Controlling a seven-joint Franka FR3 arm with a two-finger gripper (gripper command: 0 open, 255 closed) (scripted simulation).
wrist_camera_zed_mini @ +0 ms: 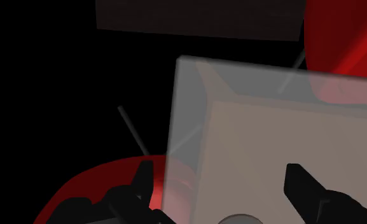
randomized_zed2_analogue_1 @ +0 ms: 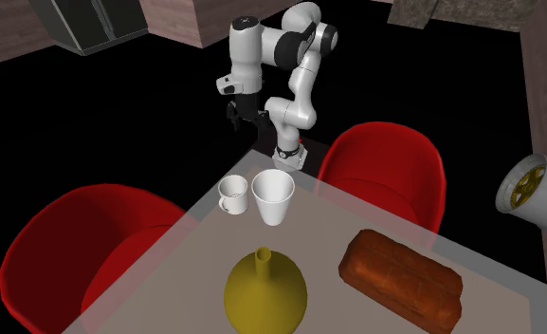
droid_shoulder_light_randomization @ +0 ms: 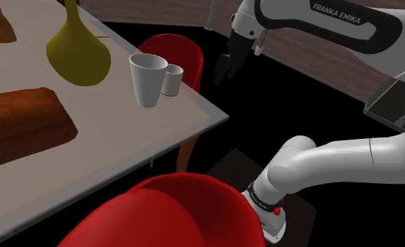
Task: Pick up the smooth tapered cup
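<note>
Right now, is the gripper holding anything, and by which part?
Nothing. The gripper is open and empty, apart from the cup, which stands untouched on the table.

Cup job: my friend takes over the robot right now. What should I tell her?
Gripper: open and empty, in the air off the corner of the table.
Tapered cup: white, upright on the table near that corner, beside a small mug.
Done: nothing is picked up yet.
Left: move over the cup, lower, close on it and lift.
</note>
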